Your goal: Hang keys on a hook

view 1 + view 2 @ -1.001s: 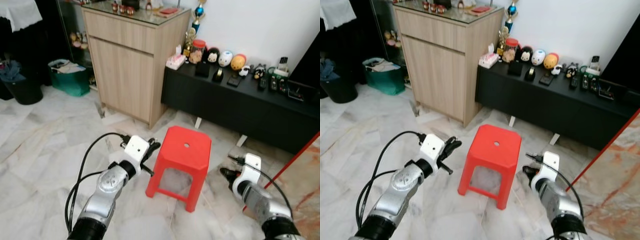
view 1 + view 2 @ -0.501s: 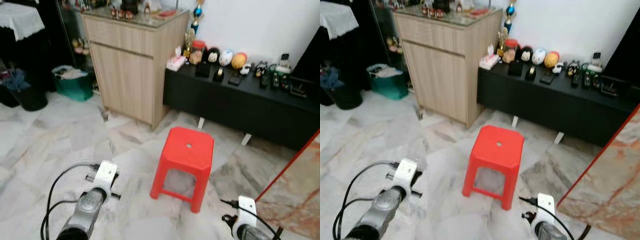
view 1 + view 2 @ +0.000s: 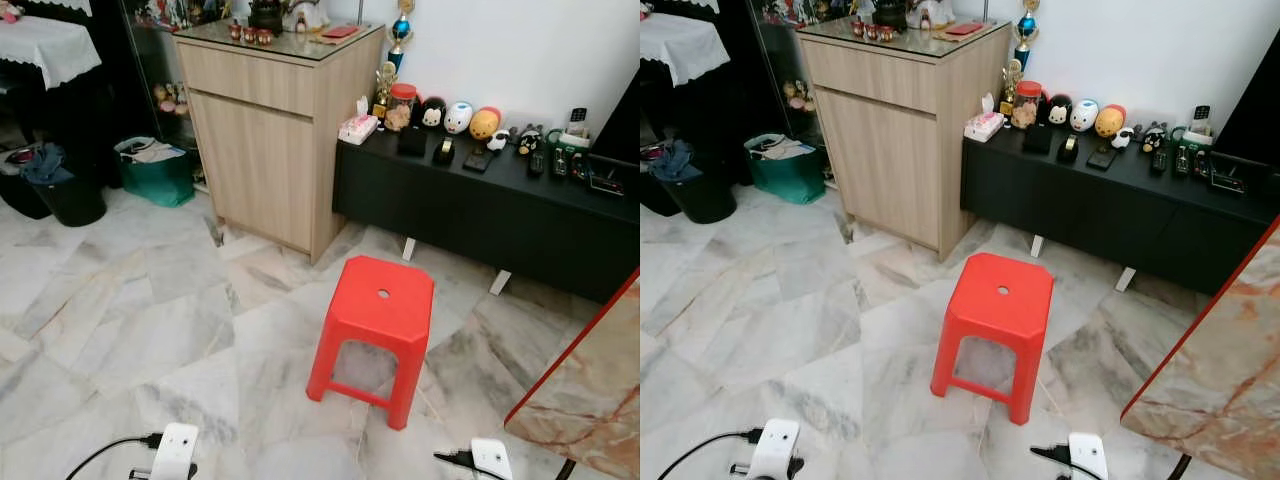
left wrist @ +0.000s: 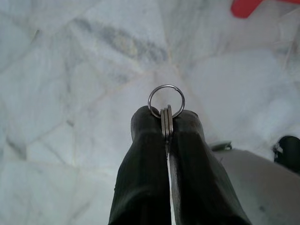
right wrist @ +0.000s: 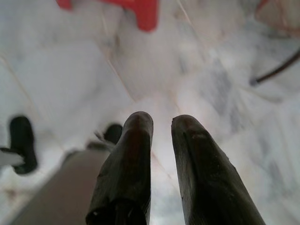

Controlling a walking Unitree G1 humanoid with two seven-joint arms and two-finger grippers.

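both arms have dropped low; left gripper [image 4: 166, 123] pinches the key ring [image 4: 166, 100], right gripper [image 5: 161, 126] slightly spread, no hook found yet.

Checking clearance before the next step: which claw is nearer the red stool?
Right, by a little. The right claw hangs low just to the right of the stool; the left claw, gripping the keys, hangs farther off to its left.

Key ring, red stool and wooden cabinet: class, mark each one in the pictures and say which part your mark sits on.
key ring [image 4: 166, 88], left wrist view, on the top arc of the metal loop.
red stool [image 3: 383, 303], left eye view, on its seat.
wooden cabinet [image 3: 268, 170], left eye view, on its front door panel.
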